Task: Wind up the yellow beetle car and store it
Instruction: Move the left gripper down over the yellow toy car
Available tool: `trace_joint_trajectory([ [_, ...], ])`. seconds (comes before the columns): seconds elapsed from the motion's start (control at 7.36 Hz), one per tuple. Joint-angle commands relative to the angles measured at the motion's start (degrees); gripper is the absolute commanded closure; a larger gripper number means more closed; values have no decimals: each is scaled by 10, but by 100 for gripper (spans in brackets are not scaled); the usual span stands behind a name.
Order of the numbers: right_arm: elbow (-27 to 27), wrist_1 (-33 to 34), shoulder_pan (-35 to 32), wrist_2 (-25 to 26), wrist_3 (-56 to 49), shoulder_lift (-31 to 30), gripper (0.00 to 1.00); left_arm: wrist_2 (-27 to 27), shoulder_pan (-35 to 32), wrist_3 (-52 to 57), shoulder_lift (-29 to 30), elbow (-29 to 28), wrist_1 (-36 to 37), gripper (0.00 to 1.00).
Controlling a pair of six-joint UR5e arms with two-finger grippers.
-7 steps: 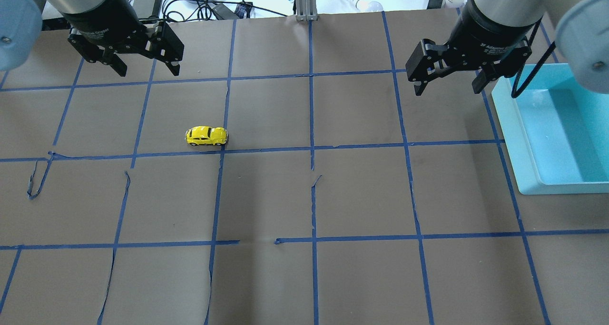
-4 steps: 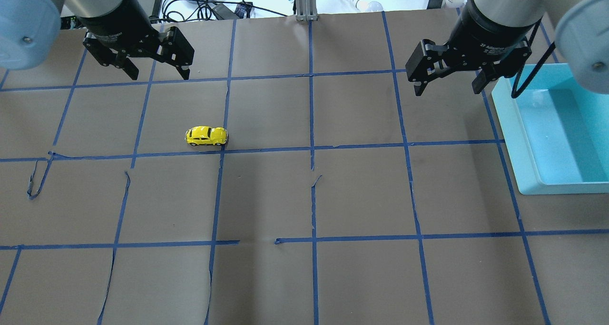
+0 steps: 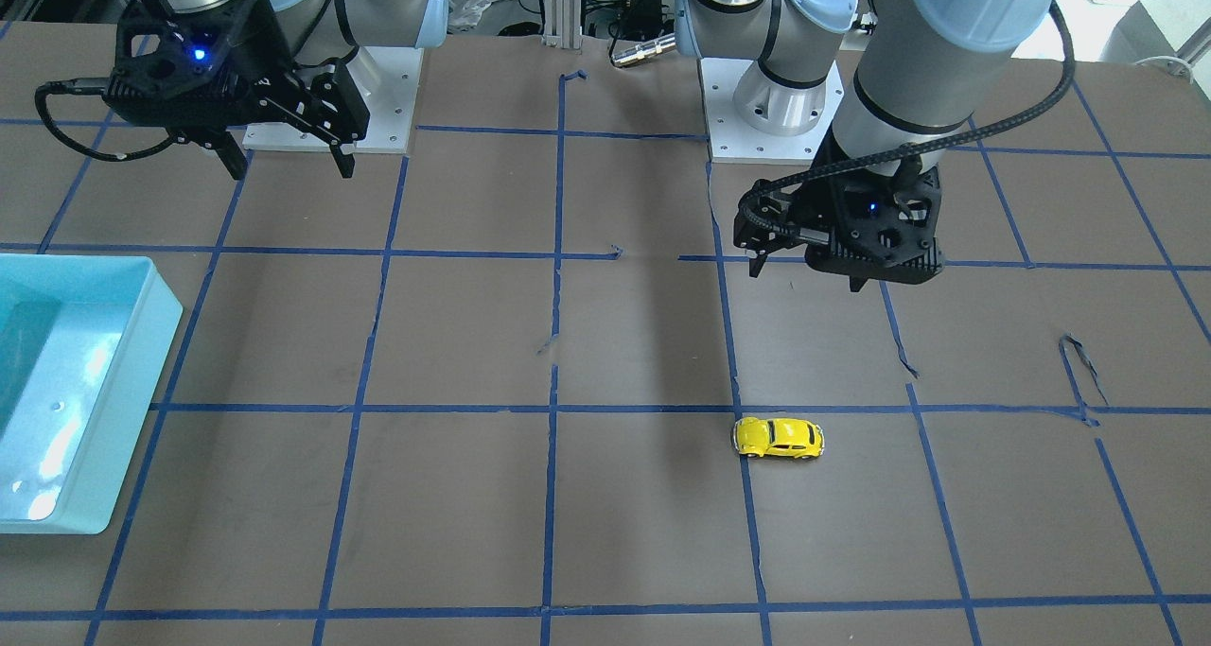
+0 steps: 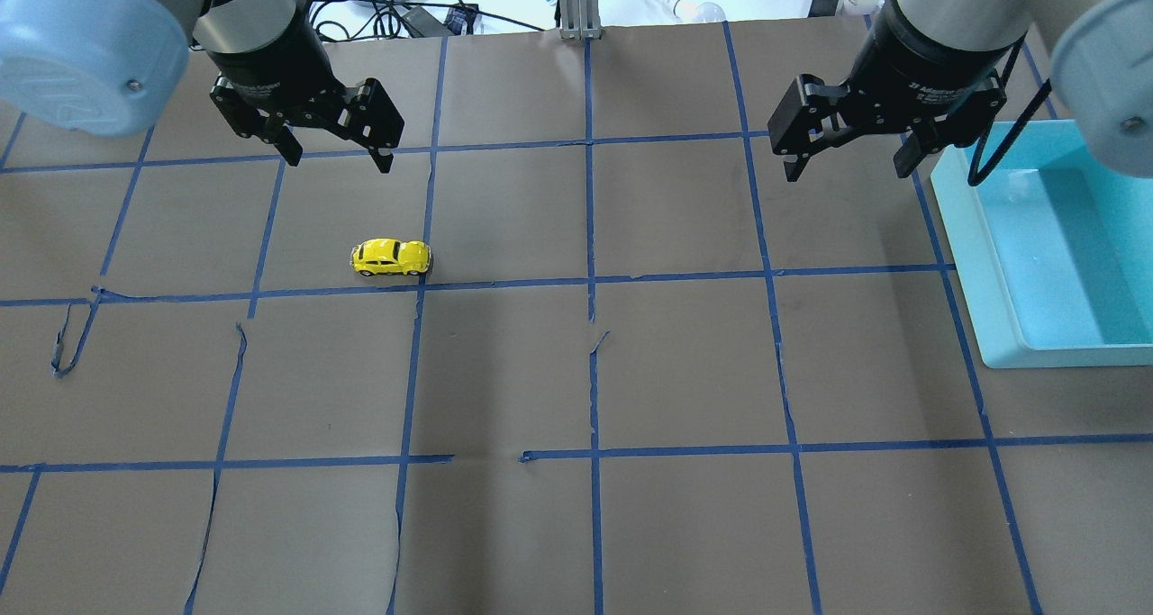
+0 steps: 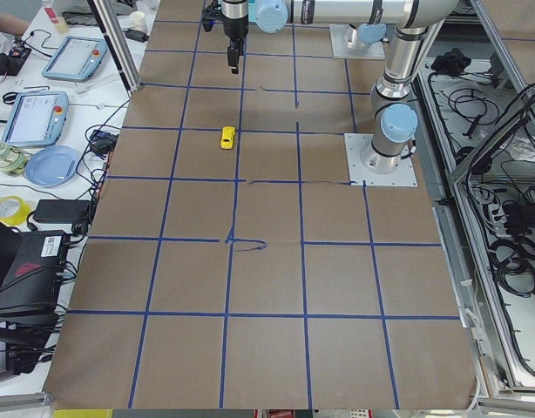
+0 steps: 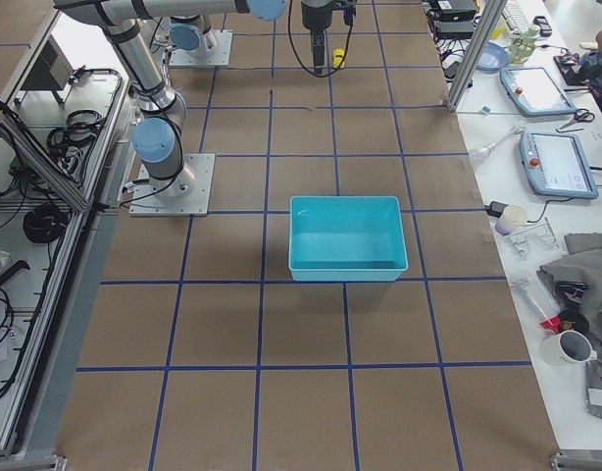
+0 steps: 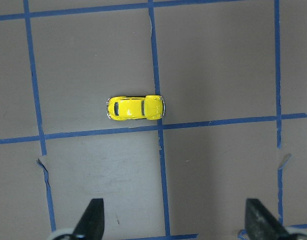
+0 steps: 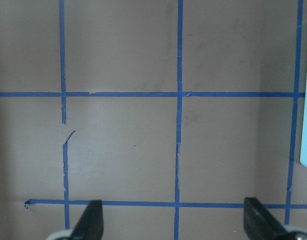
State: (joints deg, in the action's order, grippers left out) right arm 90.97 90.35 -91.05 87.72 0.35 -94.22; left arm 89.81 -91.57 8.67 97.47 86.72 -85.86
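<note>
I'm watching the car [image 4: 391, 257] sitting on its wheels on the bench [image 4: 685, 372], in the robot's left half, just beside a blue tape line [image 4: 504, 283] and near a crossing. The left gripper [image 4: 340, 158] is hanging above the bench, apart from the car, jaws spread wide and holding nothing. Through its wrist camera I'm seeing the car lying ahead of the two fingertips [image 7: 93, 217], untouched. The right gripper [image 4: 845, 169] is hovering likewise released and carrying nothing, just beside the bin [image 4: 968, 264]. The bin is resting at the robot's right end of the bench, well apart from the car, and is showing only its bare, glossy teal floor.
</note>
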Motion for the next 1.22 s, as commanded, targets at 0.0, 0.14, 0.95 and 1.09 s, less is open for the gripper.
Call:
trace_joint_trajectory([
  [0.0,0,0,0,0,0,0,0,-2,-6,70,15,59,73,0],
  [0.14,0,0,0,0,1,1,0,0,-6,131,18,94,117,0],
  [0.95,0,0,0,0,-1,0,0,11,2,526,93,146,220,0],
  [1.09,0,0,0,0,-1,0,0,11,3,583,104,146,235,0],
])
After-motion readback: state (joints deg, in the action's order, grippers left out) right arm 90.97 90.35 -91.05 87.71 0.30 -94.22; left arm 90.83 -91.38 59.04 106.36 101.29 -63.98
